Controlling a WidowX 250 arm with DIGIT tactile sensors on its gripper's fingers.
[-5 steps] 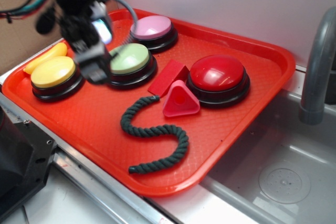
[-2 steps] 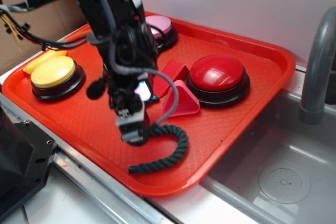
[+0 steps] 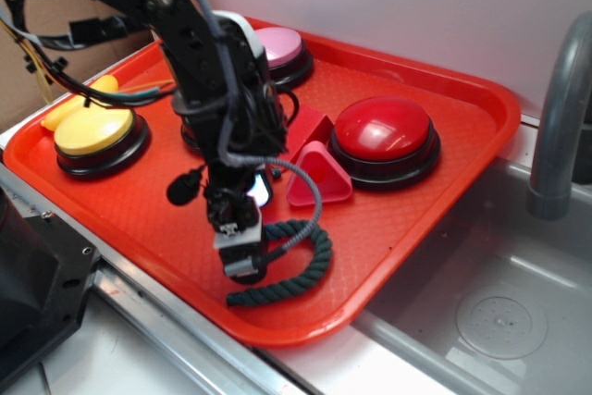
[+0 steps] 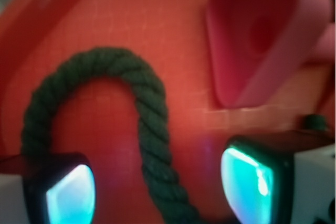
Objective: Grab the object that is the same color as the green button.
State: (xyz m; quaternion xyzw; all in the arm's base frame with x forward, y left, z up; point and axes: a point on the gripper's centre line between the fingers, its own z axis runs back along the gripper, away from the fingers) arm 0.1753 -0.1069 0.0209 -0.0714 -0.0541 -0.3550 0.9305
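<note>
One gripper (image 3: 242,249), spread wide, straddles the rope (image 4: 152,145).

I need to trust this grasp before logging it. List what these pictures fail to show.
- Green button: exterior view, hidden behind the arm.
- Green rope: exterior view, its upper curve is covered by the pincer; wrist view, its lower end is cut off by the frame edge.
- Pincer contact: the wrist view shows the fingers straddling the rope, but not touching it.
- Pink triangular block: wrist view, blurred and cropped.
</note>
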